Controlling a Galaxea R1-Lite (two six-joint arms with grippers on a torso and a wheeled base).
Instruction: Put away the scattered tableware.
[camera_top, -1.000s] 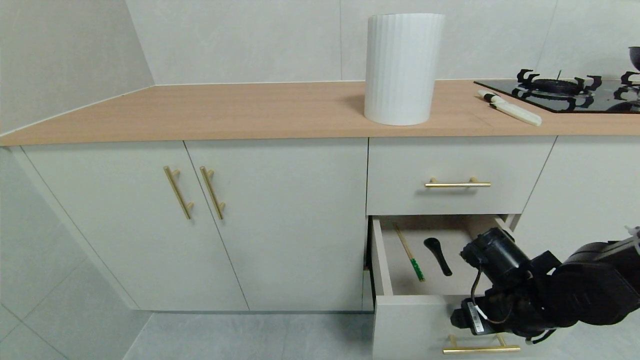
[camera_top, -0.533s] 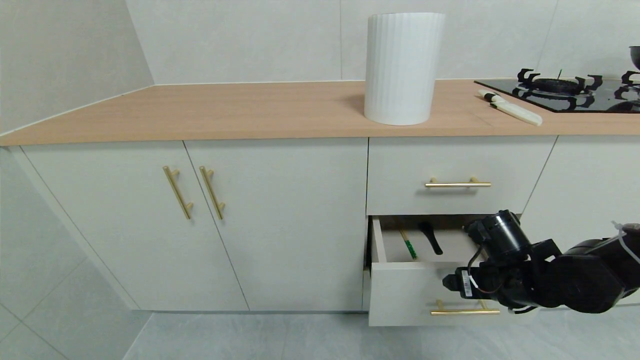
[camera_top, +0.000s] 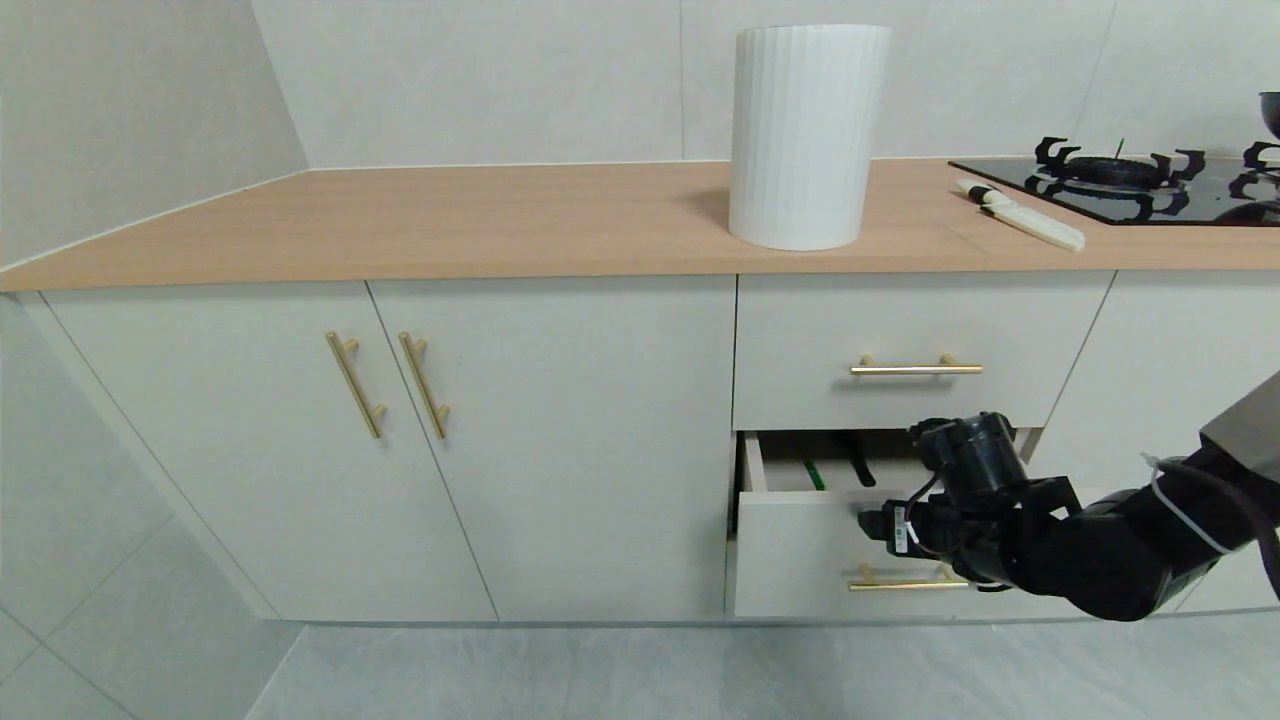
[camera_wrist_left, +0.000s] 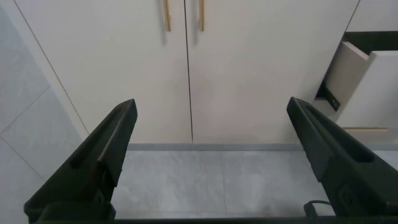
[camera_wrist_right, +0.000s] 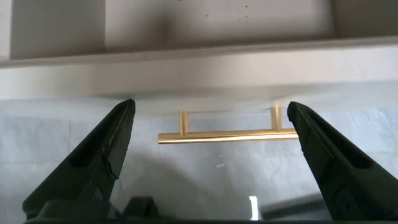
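Both jaws of right gripper (camera_wrist_right: 209, 107) gaping wide, holding nothing | drawer (camera_top: 790, 560), lower right, sitting ajar | hard shove risking chopsticks (camera_top: 812, 473) jamming

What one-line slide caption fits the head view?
Right gripper at the handle of a partly open lower drawer holding chopsticks and a black spoon.

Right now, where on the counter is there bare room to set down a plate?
The countertop is bare from the left wall to the white canister. A narrower free strip lies between the canister and the knife. Right of that it is crowded: the knife lies beside the stove.
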